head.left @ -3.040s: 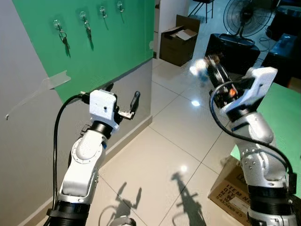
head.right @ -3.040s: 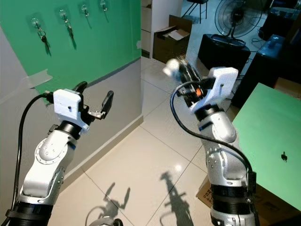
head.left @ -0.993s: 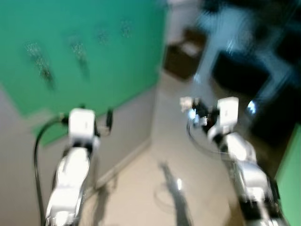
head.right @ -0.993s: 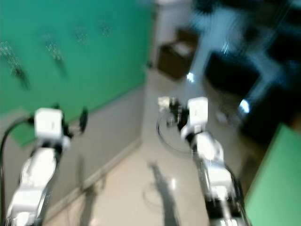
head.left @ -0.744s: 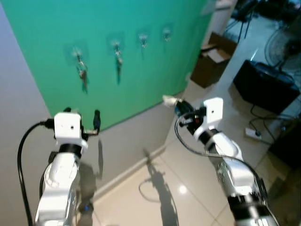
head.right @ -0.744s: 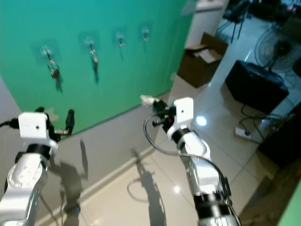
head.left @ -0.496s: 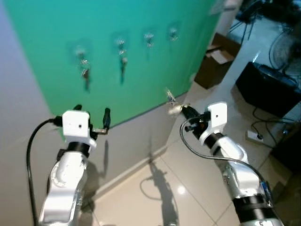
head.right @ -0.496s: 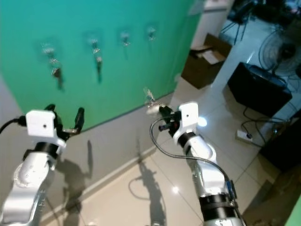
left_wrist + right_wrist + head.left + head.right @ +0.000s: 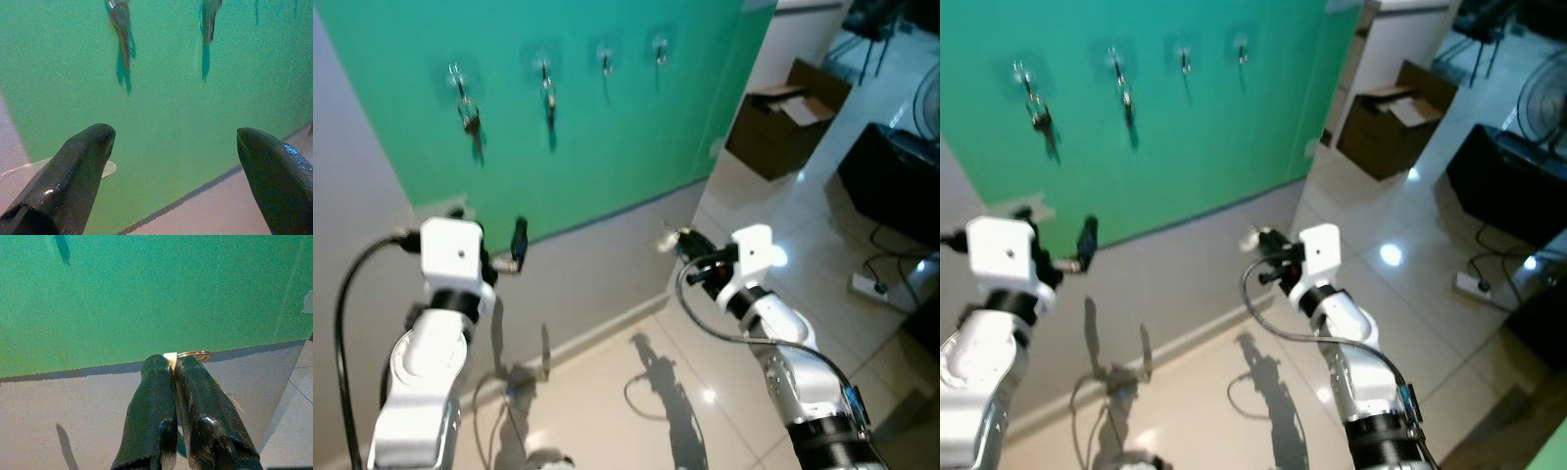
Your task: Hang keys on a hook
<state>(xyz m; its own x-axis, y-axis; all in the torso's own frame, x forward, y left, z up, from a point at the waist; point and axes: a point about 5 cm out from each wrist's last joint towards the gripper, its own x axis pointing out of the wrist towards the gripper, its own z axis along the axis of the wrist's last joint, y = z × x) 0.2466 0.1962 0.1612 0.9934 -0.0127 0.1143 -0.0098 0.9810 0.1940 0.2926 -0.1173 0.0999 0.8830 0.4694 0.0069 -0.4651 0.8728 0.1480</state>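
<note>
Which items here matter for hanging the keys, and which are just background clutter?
Job:
- key ring pinched in the shut right gripper
- four hooks on the green wall panel; two hooks bare, two already hold keys
- left gripper, open

Background:
- cardboard box
- black case
- power strip

Four hooks are showing in a row on the green wall panel (image 9: 607, 137): first hook (image 9: 457, 74), second hook (image 9: 544, 67), third hook (image 9: 604, 54) and fourth hook (image 9: 659, 46). Two of them are carrying keys, one bunch (image 9: 470, 116) on the first and one key (image 9: 549, 101) on the second; the other two are hanging bare. One more key ring (image 9: 193, 354) is sitting pinched in the right gripper (image 9: 172, 363). Two grippers are showing, that one and the left gripper (image 9: 171, 142). One cardboard box (image 9: 786, 105) is standing on the floor, flaps open. One strip of tape (image 9: 105, 169) is sticking to the wall
</note>
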